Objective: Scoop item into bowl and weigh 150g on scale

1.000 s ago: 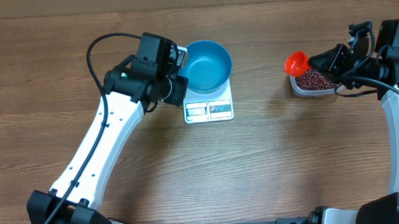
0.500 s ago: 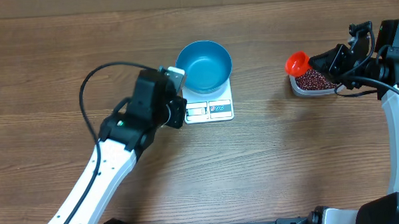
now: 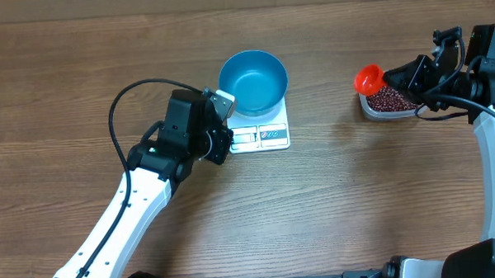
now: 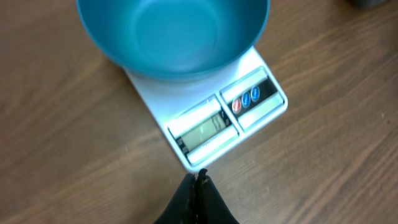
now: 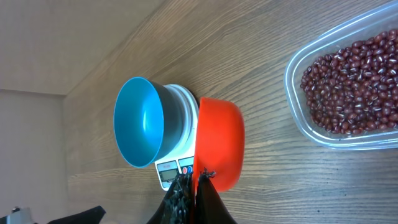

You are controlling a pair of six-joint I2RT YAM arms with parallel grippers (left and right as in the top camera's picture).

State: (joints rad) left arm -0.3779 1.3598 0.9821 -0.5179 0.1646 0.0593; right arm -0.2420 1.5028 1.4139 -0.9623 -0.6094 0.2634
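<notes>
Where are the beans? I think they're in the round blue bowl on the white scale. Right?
Not quite. The round bright-blue bowl on the flat white scale is empty; the small red-brown beans are in the clear plastic tub. The right wrist view shows it.

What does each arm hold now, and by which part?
The right fingers grip the red scoop by its end nearest the wrist; the handle itself is hidden. The left fingers are shut and hold nothing.
</notes>
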